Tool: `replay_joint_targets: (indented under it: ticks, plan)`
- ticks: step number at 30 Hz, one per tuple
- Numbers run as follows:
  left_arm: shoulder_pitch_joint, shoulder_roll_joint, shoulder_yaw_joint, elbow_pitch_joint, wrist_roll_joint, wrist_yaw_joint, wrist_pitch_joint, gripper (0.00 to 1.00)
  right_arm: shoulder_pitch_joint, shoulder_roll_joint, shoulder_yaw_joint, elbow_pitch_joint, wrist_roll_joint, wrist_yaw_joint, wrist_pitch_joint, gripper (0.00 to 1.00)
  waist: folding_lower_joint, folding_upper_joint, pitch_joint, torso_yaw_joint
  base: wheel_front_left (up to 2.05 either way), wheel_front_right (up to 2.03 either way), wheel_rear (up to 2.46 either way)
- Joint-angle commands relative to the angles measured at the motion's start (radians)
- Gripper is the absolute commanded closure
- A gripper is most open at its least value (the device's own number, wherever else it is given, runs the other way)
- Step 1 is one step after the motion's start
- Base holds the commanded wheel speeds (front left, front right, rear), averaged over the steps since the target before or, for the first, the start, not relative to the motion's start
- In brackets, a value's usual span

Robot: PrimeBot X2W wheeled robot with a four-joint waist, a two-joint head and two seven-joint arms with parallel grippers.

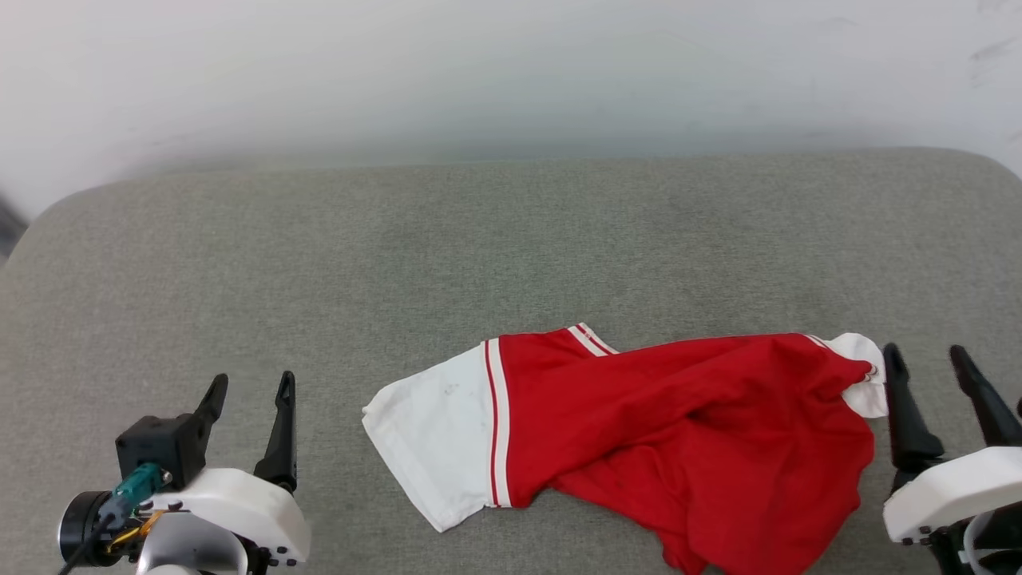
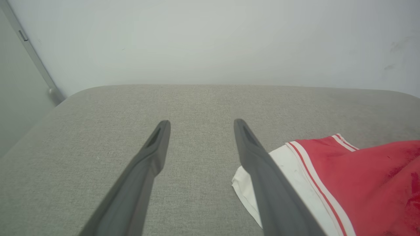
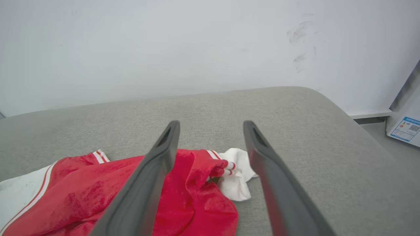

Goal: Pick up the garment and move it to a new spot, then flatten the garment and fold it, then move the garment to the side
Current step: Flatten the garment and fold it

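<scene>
The crumpled red, white-sleeved thin shirt (image 1: 639, 423) lies on the grey fabric tabletop (image 1: 511, 239) between the left gripper (image 1: 252, 378) and right gripper (image 1: 923, 350) — fingers wide apart, empty — so each should probably pinch its nearest sleeve low.

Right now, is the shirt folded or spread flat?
Neither: the red shirt lies crumpled on the grey padded surface, body twisted and bunched, one white sleeve flat.
</scene>
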Motion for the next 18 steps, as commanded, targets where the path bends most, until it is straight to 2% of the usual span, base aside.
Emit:
replay_joint_targets:
  ticks: [1,4,10,18]
  plan:
    - [-0.006,0.016,-0.005,-0.007,-0.012,-0.010,0.033,0.00,0.020,0.013,0.017,-0.031,-0.004,0.000,0.005,0.00,0.0000,0.0000,-0.006,-0.010,0.00,0.00,0.00]
    - [-0.042,0.045,-0.025,-0.011,-0.039,-0.041,0.134,0.00,0.041,0.030,0.056,-0.085,-0.006,0.000,0.017,0.00,0.0000,0.0000,0.004,-0.023,0.00,0.00,0.00]
    - [-0.139,0.102,-0.098,0.032,-0.093,-0.143,0.363,0.00,0.044,0.050,0.108,-0.142,-0.010,0.000,0.029,0.00,0.0000,0.0000,0.062,-0.068,0.00,0.00,0.00]
    - [-0.241,0.126,-0.159,0.168,-0.163,-0.227,0.587,0.00,0.008,0.058,0.129,-0.130,0.002,0.000,0.006,0.00,0.0000,0.0000,0.153,-0.121,0.00,0.00,0.00]
